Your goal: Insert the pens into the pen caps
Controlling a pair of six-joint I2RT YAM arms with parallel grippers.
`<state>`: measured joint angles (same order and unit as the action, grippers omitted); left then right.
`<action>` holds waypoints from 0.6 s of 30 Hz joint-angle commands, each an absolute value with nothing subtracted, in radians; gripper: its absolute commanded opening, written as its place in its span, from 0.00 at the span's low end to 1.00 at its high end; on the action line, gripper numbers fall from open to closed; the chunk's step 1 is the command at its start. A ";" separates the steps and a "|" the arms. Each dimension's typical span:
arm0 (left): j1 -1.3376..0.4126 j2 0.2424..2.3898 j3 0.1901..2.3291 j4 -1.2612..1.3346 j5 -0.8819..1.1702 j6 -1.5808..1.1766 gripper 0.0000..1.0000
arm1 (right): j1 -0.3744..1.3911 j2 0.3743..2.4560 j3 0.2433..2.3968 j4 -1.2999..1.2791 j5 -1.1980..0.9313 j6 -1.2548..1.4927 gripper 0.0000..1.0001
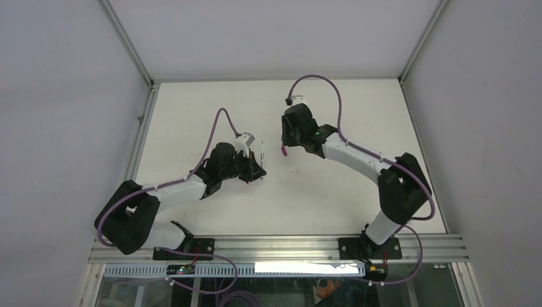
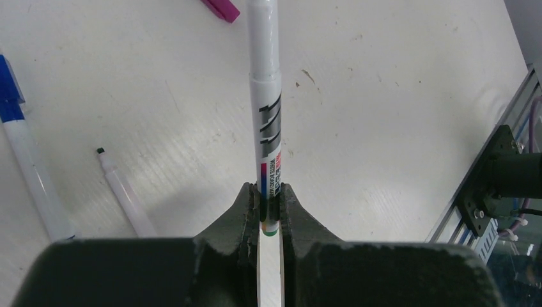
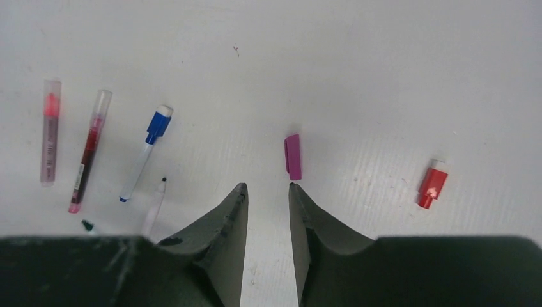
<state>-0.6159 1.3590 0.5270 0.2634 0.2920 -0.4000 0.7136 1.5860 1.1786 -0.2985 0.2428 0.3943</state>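
Note:
My left gripper (image 2: 269, 192) is shut on the lower end of a white pen (image 2: 267, 96) with a printed label; the pen points away from the wrist toward a magenta pen cap (image 2: 220, 7). From above, that gripper (image 1: 259, 167) sits left of centre with the pen (image 1: 262, 153) sticking out. My right gripper (image 3: 267, 187) is open and empty, its right fingertip just short of the magenta cap (image 3: 293, 157) lying on the table. A red cap (image 3: 433, 184) lies further right. In the top view the right gripper (image 1: 286, 146) hovers by the magenta cap (image 1: 282, 150).
Left of the right gripper lie a pink pen (image 3: 50, 131), a dark red pen (image 3: 89, 150), a white pen wearing a blue cap (image 3: 146, 153) and an uncapped white pen with a dark tip (image 3: 155, 208). The table's metal rail (image 2: 492, 173) runs along the right.

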 commanded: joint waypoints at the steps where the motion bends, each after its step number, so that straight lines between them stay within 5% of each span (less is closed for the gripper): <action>1: -0.623 1.303 0.505 0.253 0.285 -0.363 0.00 | 0.712 1.729 1.282 -0.340 0.150 0.307 0.30; 18: -0.623 1.156 0.485 0.129 0.273 -0.303 0.00 | 0.686 1.969 1.424 -0.382 0.186 0.271 0.24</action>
<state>-0.6159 1.1767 0.4923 0.1356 0.2794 -0.3389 0.6891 1.9530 1.3758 -0.3874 0.1719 0.2867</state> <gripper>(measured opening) 0.076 0.237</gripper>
